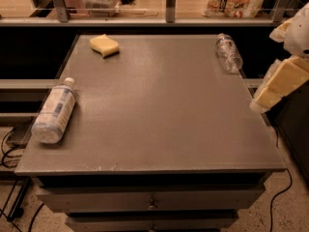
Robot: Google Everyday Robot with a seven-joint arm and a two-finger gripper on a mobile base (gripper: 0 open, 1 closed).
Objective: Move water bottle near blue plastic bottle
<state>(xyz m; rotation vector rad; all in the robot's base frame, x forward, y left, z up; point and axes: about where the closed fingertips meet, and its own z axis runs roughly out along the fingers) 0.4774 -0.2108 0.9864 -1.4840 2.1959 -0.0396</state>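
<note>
In the camera view we see a grey tabletop (159,129) with three things on it. The water bottle (228,53) lies on its side at the far right corner, close to the right edge, its cap end pointing away from us. The blue plastic bottle (54,112) also lies on its side, at the left edge about halfway down, with its white cap pointing to the far side and its base toward us. The two bottles are well apart, with almost the whole width of the tabletop between them. A yellow sponge (105,45) sits near the far left corner, well away from both bottles.

The gripper (263,99) hangs at the right side, just off the tabletop's right edge and nearer to us than the water bottle, touching neither bottle. It is spread wide open; we see nothing in it.

Below the tabletop we see a drawer front (152,202), and cables (9,153) lie on the floor at the left.
</note>
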